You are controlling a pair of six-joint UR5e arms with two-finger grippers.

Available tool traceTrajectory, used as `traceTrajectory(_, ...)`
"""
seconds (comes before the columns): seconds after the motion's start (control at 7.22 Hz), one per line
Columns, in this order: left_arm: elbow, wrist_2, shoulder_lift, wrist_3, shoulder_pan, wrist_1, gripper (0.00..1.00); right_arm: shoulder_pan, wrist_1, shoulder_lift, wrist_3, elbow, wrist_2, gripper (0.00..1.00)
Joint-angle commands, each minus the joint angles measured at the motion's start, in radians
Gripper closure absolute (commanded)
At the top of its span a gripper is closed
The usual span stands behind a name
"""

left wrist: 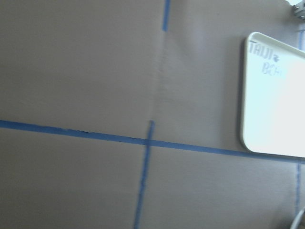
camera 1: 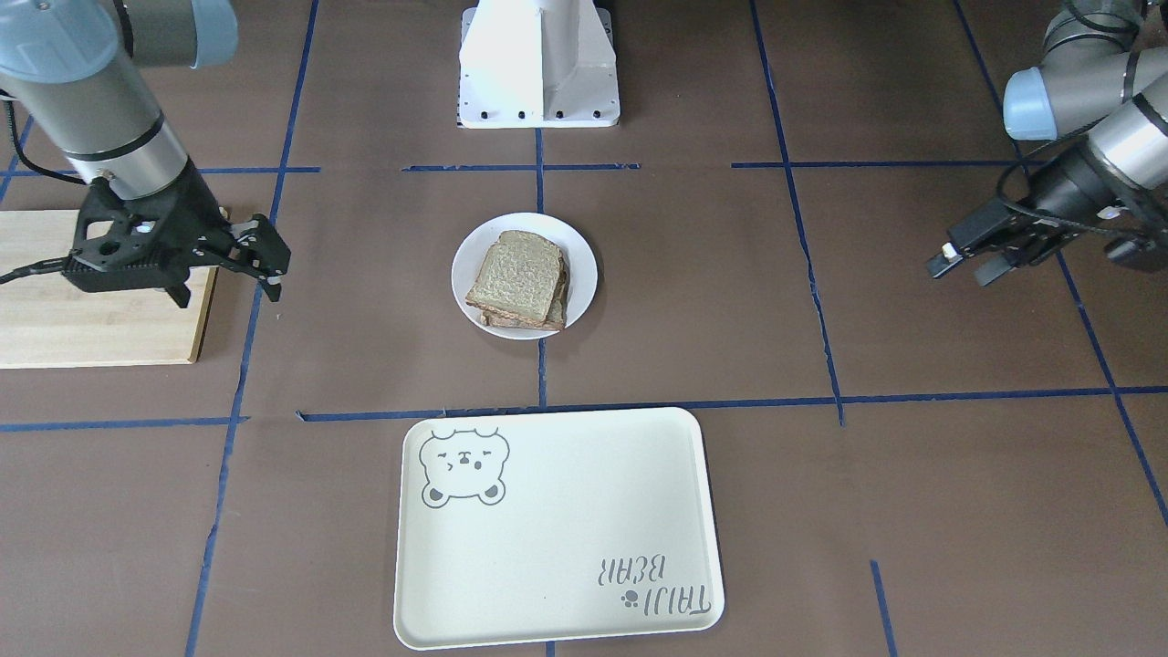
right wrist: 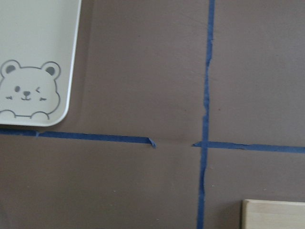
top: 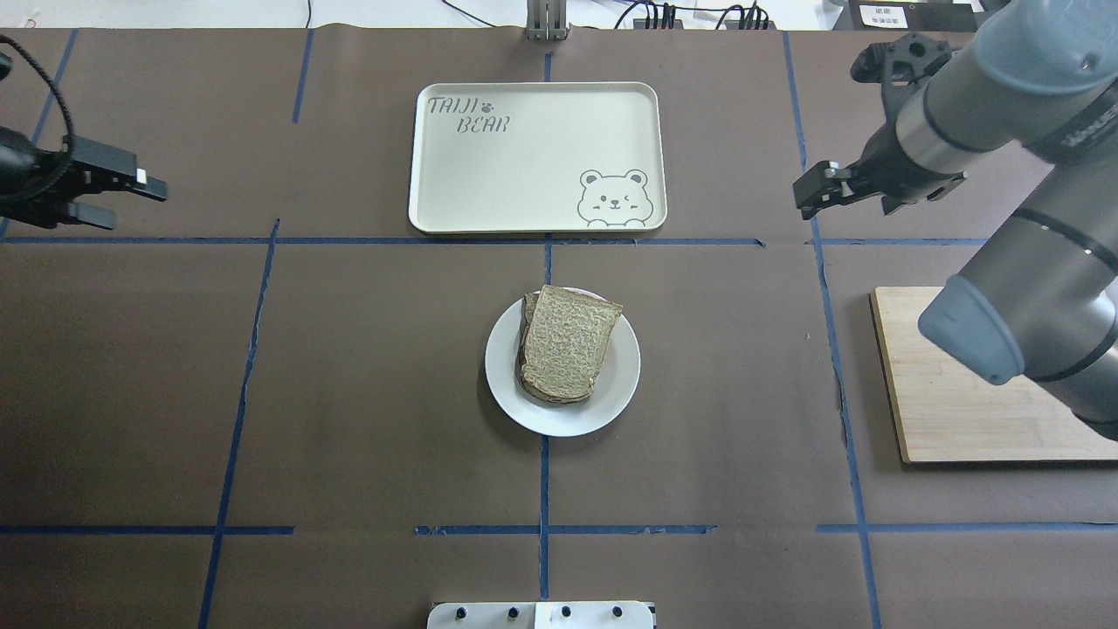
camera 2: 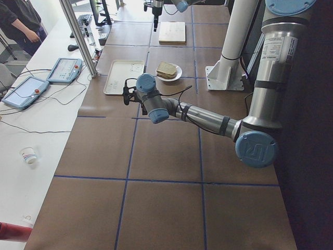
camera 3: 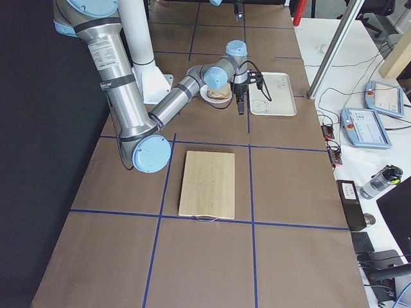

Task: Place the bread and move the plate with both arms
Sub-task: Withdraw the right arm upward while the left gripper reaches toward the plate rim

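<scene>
The bread (camera 1: 516, 278) is a light tan speckled slice. It lies on top of a darker stack on the small white plate (camera 1: 582, 265) at the table's middle, and shows in the overhead view too (top: 566, 345) on the plate (top: 624, 389). My left gripper (top: 118, 203) hovers open and empty far off the plate's left, also seen in the front view (camera 1: 965, 269). My right gripper (top: 852, 196) hovers open and empty off to the plate's right, beside the wooden board (top: 961, 393); the front view shows it too (camera 1: 226, 292). Both wrist views show table and tray corners, and the right one also a corner of the wooden board.
A cream tray with a bear drawing (top: 524, 175) lies just beyond the plate, holding nothing. The wooden cutting board (camera 1: 91, 310) lies under the right arm. The white pedestal base (camera 1: 538, 64) stands at the robot's side. Blue tape lines cross the brown table.
</scene>
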Motion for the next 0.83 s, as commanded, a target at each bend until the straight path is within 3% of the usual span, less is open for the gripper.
traceTrajectory(0.0, -0.005, 0.212, -0.088, -0.295, 0.212, -0.112, 0.00, 0.131, -0.206, -0.029, -0.335, 0.002, 0.059, 0.00)
traceTrajectory(0.14, 0.011, 0.321, -0.100, -0.422, 0.327, -0.225, 0.00, 0.176, -0.223, -0.070, -0.443, -0.001, 0.095, 0.00)
traceTrajectory(0.28, 0.015, 0.419, -0.102, -0.504, 0.401, -0.298, 0.01, 0.219, -0.205, -0.113, -0.438, -0.001, 0.176, 0.00)
traceTrajectory(0.55, 0.026, 0.519, -0.136, -0.597, 0.508, -0.315, 0.18, 0.231, -0.185, -0.110, -0.437, -0.010, 0.183, 0.00)
traceTrajectory(0.69, 0.046, 0.558, -0.145, -0.597, 0.560, -0.315, 0.25, 0.233, -0.097, -0.115, -0.440, -0.010, 0.180, 0.00)
